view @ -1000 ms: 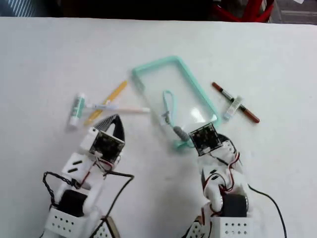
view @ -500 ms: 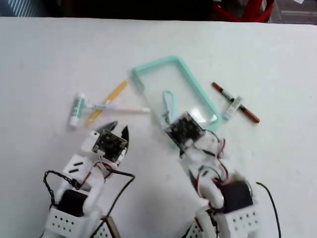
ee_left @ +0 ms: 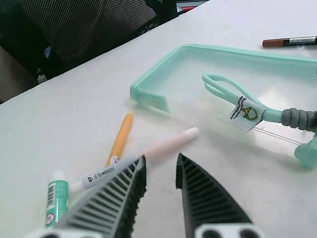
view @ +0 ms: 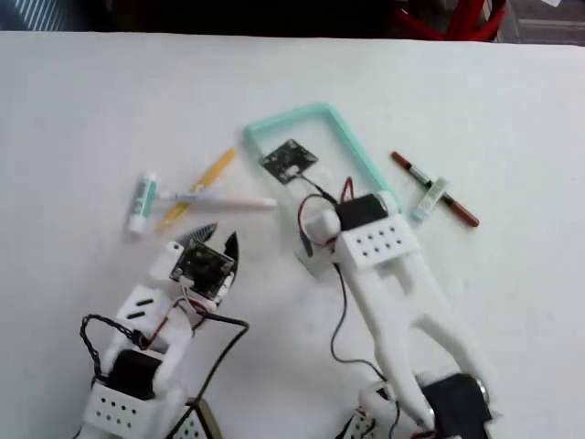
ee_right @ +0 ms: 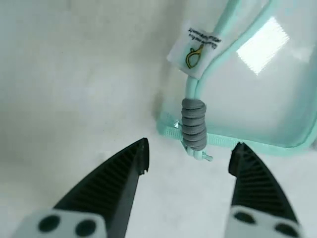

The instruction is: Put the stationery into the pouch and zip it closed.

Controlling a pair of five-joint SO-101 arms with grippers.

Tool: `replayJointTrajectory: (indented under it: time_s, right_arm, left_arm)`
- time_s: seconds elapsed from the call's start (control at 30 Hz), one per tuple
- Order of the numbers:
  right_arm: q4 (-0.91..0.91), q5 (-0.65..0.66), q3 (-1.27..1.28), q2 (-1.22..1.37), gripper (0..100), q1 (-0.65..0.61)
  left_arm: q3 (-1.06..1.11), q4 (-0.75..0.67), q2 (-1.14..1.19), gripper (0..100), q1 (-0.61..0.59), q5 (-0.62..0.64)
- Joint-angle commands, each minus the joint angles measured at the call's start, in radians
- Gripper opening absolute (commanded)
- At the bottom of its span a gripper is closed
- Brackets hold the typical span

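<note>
Nearest me, both arm bases sit at the table (view: 82,101) edge. L gripper (ee_left: 161,159) is low over the tabletop, jaws parted moderately w/ nothing betw. them, tips just short of the pink pen (ee_left: 168,145). That pen crosses a yellow pencil (ee_left: 120,139), w/ a green-and-white glue stick (ee_left: 56,201) near the pen's other end. All three lie in a loose cluster outside the pouch (view: 302,112). R arm (view: 393,293) stretches further out, over the pouch's near corner. R gripper (ee_right: 190,146) is spread wide & empty, jaws either side of the grey zip toggle (ee_right: 193,124), not touching it. The pouch, clear w/ mint trim, lies flat mid-table, its mint strap (ee_left: 220,87) resting on top. Off to the pouch's R side lies a brown pen (view: 409,169) w/ a small white tube (view: 430,198) across it, also outside.
</note>
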Motion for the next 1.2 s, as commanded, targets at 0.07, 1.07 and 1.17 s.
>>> replayJointTrajectory:
  time_s: [0.07, 1.07, 1.17]
  right_arm:
    - [0.025, 0.034, -0.118, 0.093, 23.8, -0.008]
    - [-0.174, 0.035, -0.123, 0.320, 18.9, 0.077]
    - [-0.176, 0.031, -0.123, 0.317, 9.8, 0.077]
  left_arm:
    - [-0.020, -0.017, -0.008, 12, 0.001, 0.003]
    - [-0.005, -0.020, -0.008, 12, 0.042, -0.003]
    - [-0.005, -0.020, -0.008, 12, 0.042, -0.003]
